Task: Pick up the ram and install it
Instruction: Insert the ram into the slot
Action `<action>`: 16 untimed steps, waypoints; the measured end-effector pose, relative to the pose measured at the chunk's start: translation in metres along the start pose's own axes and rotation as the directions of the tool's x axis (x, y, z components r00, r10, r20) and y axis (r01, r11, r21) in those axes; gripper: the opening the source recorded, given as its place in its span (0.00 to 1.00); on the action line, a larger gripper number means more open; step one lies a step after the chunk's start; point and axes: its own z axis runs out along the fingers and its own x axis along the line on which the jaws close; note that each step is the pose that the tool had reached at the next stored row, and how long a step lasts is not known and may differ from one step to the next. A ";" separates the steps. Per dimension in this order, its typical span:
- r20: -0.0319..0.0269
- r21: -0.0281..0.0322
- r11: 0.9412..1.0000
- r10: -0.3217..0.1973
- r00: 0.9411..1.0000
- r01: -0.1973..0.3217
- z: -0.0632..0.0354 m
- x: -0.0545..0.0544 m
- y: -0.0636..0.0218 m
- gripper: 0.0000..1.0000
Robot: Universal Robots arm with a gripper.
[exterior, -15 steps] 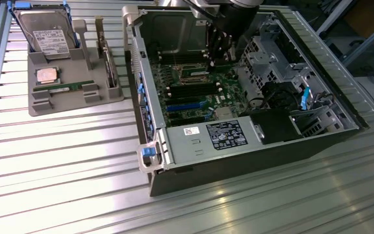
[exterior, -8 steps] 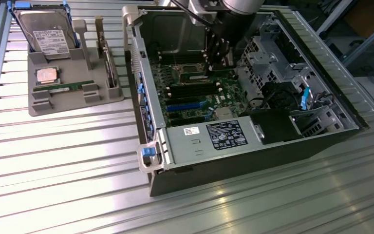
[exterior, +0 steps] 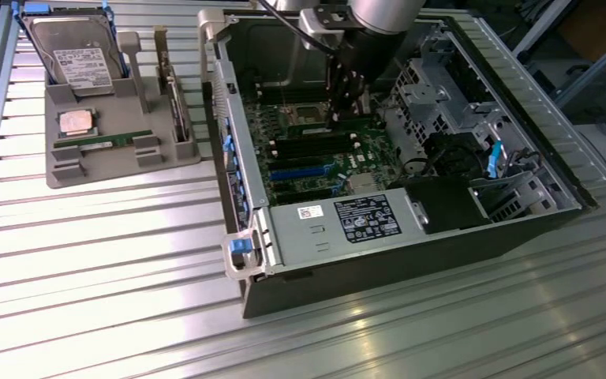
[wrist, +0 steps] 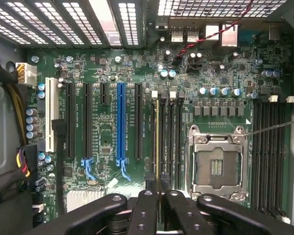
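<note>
My gripper (exterior: 342, 88) reaches down into the open computer case (exterior: 282, 237) and is shut on the ram (exterior: 337, 112), a thin green stick held on edge. In the wrist view the ram (wrist: 157, 142) shows as a narrow yellowish line running out from between the black fingers (wrist: 146, 208), in line with the long dark memory slots (wrist: 169, 137) beside the bare processor socket (wrist: 216, 164). Whether its lower edge sits in a slot I cannot tell. A second, like stick (exterior: 103, 140) lies in the grey tray.
The grey tray (exterior: 124, 166) at the exterior view's left also holds a hard drive (exterior: 76, 59), a square silver processor (exterior: 75, 121) and an upright expansion card (exterior: 177, 99). Drive cages, cables and the power supply (exterior: 361, 221) crowd the case around the motherboard.
</note>
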 end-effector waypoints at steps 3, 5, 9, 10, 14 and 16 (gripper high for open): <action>0.000 0.000 1.000 0.000 1.000 0.000 0.0046 0.000 0.0006 0.12; 0.000 0.000 1.000 0.000 1.000 0.000 0.0098 0.000 0.0015 0.12; 0.000 0.000 1.000 0.000 1.000 0.000 0.0147 0.000 0.0019 0.12; 0.000 0.000 1.000 0.000 1.000 0.000 0.0159 0.000 0.0020 0.12; -0.001 0.000 1.000 0.001 1.000 -0.001 0.0225 -0.001 0.0019 0.12; -0.001 0.000 1.000 0.003 1.000 -0.003 0.0235 -0.001 0.0019 0.12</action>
